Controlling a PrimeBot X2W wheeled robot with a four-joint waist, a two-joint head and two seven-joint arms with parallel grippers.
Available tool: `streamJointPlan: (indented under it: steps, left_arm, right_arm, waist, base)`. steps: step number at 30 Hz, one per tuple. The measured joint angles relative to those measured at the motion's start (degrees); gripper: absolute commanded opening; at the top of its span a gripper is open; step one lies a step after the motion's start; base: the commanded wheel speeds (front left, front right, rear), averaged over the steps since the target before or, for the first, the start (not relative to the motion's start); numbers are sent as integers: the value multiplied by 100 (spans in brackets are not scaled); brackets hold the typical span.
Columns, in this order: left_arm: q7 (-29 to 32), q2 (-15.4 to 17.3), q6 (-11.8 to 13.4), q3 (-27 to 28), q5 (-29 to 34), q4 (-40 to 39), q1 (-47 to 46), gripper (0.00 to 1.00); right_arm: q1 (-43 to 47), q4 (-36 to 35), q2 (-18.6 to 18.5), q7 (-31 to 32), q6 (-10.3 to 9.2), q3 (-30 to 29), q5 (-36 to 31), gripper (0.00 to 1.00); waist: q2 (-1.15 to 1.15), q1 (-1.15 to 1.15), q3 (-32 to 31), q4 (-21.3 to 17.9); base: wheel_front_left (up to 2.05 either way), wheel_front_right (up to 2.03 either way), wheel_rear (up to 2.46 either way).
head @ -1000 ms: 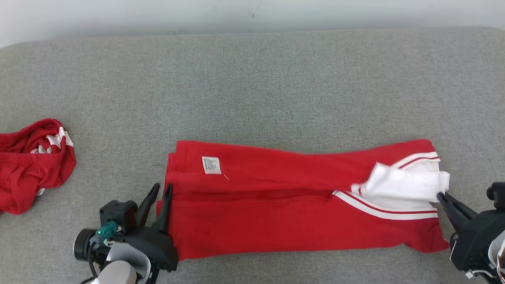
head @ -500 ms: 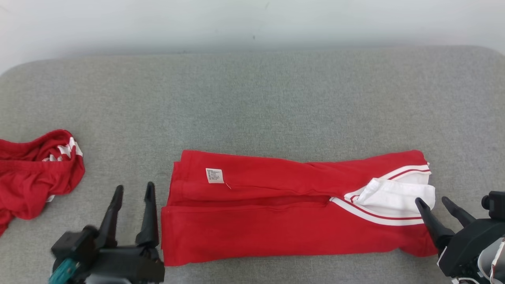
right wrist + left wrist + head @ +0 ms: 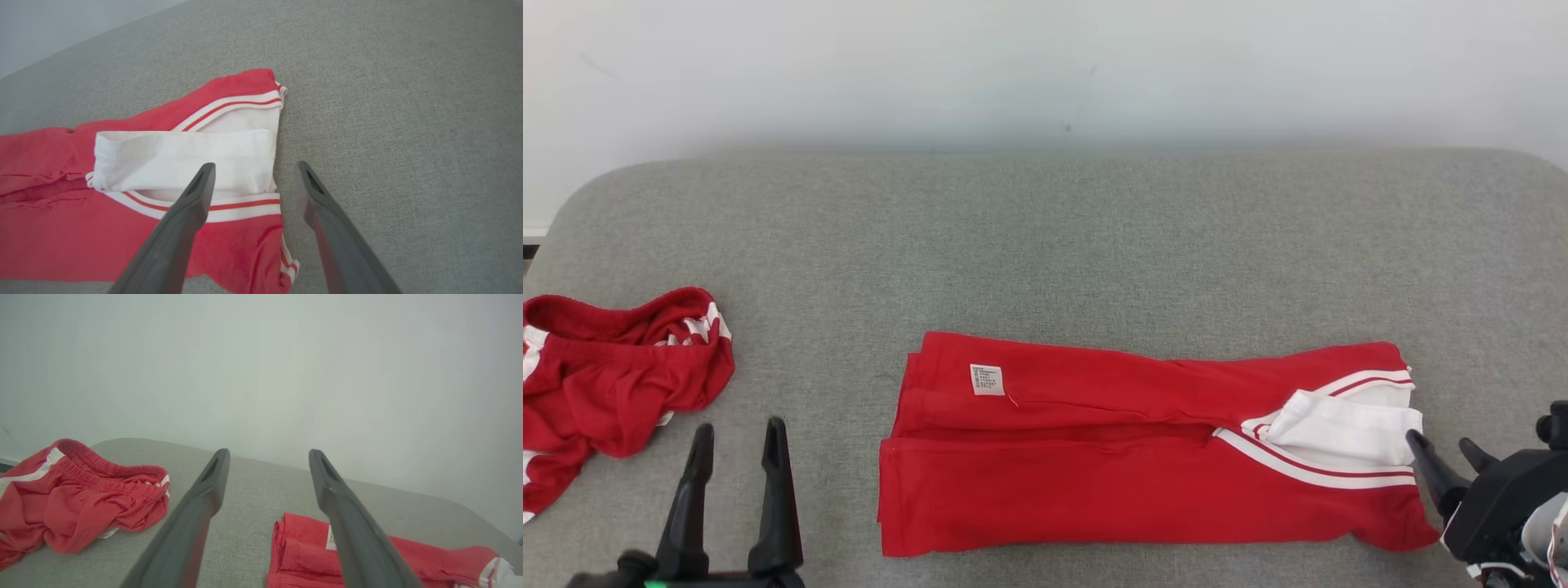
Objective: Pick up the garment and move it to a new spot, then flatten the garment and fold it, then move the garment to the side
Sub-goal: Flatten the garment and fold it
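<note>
The garment (image 3: 1111, 474) is red with white striped trim, folded lengthwise into a long flat band on the grey cushion. A white label sits near its left end, a white flap (image 3: 1339, 425) near its right end. My left gripper (image 3: 737, 437) stands open at the lower left, well clear of the garment's left edge (image 3: 302, 547). My right gripper (image 3: 1443, 447) is open at the lower right, just off the garment's right end (image 3: 204, 163), holding nothing.
A second red garment (image 3: 613, 384) with white trim lies crumpled at the far left (image 3: 77, 494). The grey cushion (image 3: 1045, 245) stretches bare behind the folded piece up to a pale wall. Its rounded left corner is near the crumpled heap.
Both grippers opened and let go of the garment's ends, and the right one stayed close by. The left one shifted left, away from the cloth. The camera tilted up, showing more wall.
</note>
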Motion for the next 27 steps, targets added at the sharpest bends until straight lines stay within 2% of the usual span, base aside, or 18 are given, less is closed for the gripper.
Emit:
streamJointPlan:
  steps: [8,21,26,27]
  left_arm:
    - [0,-3,-41,0,64,-13,216,100]
    - [0,-4,-51,-168,29,166,124,100]
    - [0,-3,-57,-156,-8,178,51,100]
    - [0,-3,-68,-154,-8,178,41,100]
  right_arm:
    - [-530,731,202,259,0,-338,-282,100]
    - [-1269,1986,347,356,0,-435,-719,100]
    - [-1445,2192,367,632,-19,-424,-792,100]
    - [-1467,2199,363,691,-23,-404,-809,76]
  waist:
    - [0,1,53,41]
    - [0,1,318,283]
    - [0,0,392,391]
    - [0,0,406,408]
  base:
    - [0,0,0]
    - [0,0,0]
    - [0,0,0]
    - [0,0,0]
